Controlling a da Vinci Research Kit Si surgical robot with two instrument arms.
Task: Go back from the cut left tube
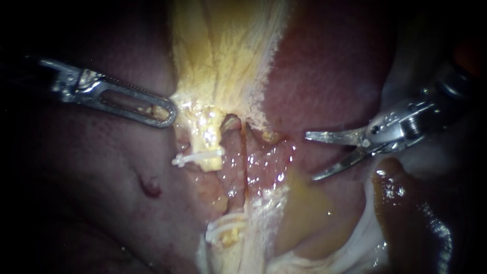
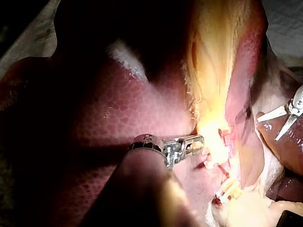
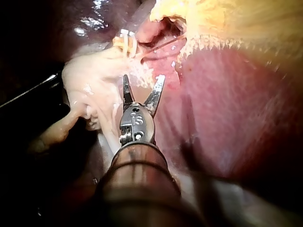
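The cut left tube shows as two yellowish stumps: the upper stump (image 1: 209,147) carries a white clip (image 1: 198,158), and the lower stump (image 1: 228,234) carries white clips (image 1: 219,228) (image 3: 124,43). A gap of raw tissue lies between them. My right instrument (image 1: 309,157) (image 3: 143,80) has two thin blades, open and empty, well to the right of the cut. My left instrument (image 1: 170,114) (image 2: 199,141) has slotted jaws shut on the edge of the pale yellow tissue (image 1: 223,56) above the upper stump.
A thin reddish tube (image 1: 245,152) runs down just right of the cut stumps. Liver (image 1: 329,66) fills the upper right and the left (image 1: 91,167). A dark glossy lobe (image 1: 406,213) lies under my right instrument, with yellowish fluid (image 1: 304,203) beside it.
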